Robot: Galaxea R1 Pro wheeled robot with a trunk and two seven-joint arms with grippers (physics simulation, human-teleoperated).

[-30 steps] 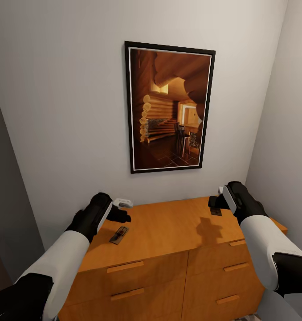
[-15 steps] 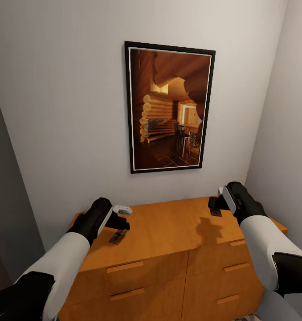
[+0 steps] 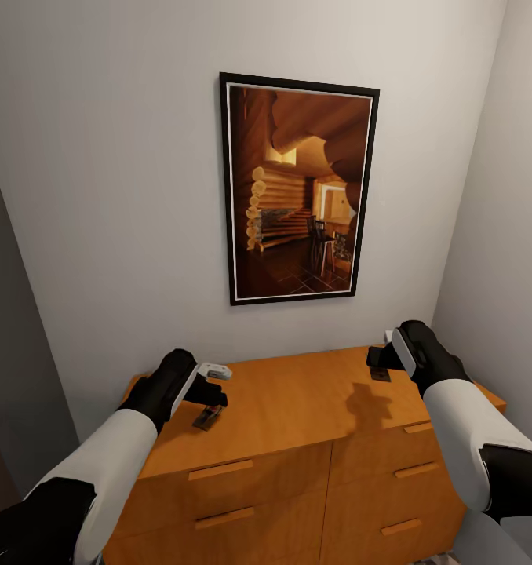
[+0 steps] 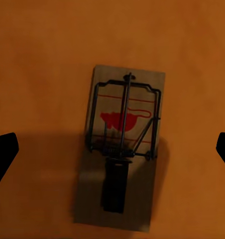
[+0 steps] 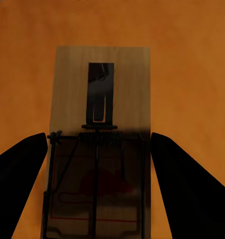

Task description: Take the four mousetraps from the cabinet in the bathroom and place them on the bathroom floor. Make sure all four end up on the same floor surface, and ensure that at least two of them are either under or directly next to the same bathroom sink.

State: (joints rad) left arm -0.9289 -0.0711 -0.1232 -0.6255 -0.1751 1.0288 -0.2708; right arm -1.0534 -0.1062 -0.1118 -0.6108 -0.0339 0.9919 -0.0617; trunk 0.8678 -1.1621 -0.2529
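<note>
No legible txt, nos. or brands; mousetrap (image 4: pixel 121 152) carries a red printed mark only, no lettering readable.

A framed picture (image 3: pixel 299 191), seemingly of a log-cabin interior, hangs on the pale wall (image 3: pixel 109 196).

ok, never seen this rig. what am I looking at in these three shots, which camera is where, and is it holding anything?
It is a simulated two-armed robot facing a wooden cabinet below a framed picture.

The wide shot comes from its head camera, looking down over both arms. The two close-ups come from cameras at each wrist, looking along the fingers.

The left gripper hovers over one mousetrap lying flat on the cabinet top, its dark fingertips wide apart at the frame edges. The right gripper is at a second mousetrap, with its fingers on either side of the board. Whether they touch it I cannot tell, so no grasp is confirmed.
</note>
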